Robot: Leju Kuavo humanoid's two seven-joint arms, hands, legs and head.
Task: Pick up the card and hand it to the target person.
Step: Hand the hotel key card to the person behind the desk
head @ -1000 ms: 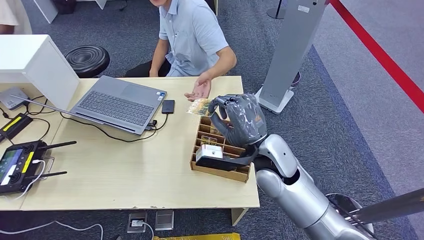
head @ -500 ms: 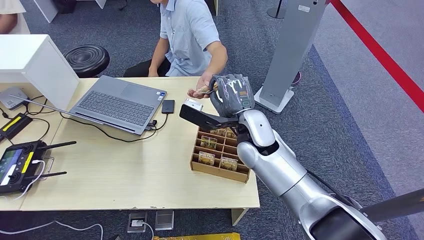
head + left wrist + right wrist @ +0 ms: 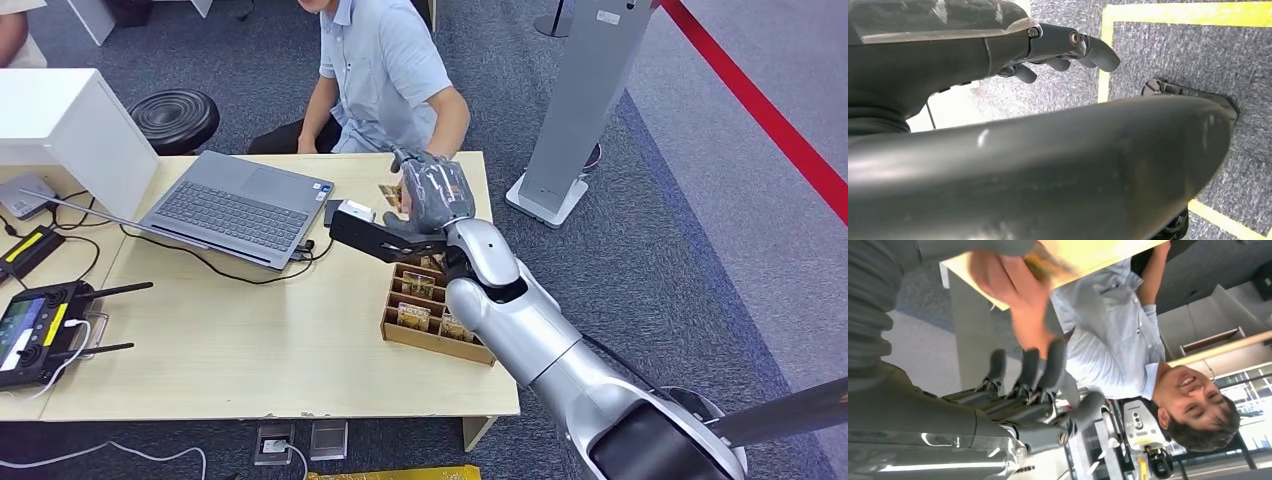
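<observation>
My right hand [image 3: 432, 190] reaches over the far side of the table [image 3: 230, 350], right in front of the seated person [image 3: 385, 70]. The small patterned card [image 3: 389, 193] shows just beside it, toward the laptop. In the right wrist view the person's blurred hand [image 3: 1015, 297] holds the card [image 3: 1045, 262], and my fingers [image 3: 1025, 367] stretch out apart below it with nothing in them. My left hand [image 3: 1068, 50] hangs over the floor, fingers loosely extended and holding nothing.
A wooden compartment box [image 3: 392, 332] with several more cards sits near the table's right edge, under my forearm. A laptop [image 3: 235, 205], a phone [image 3: 333, 212], cables and a controller [image 3: 35, 325] lie to the left. A grey pillar [image 3: 590, 90] stands at the right.
My right arm swung from above the wooden box forward to the person. The card left my fingers and is now in the person's hand.
</observation>
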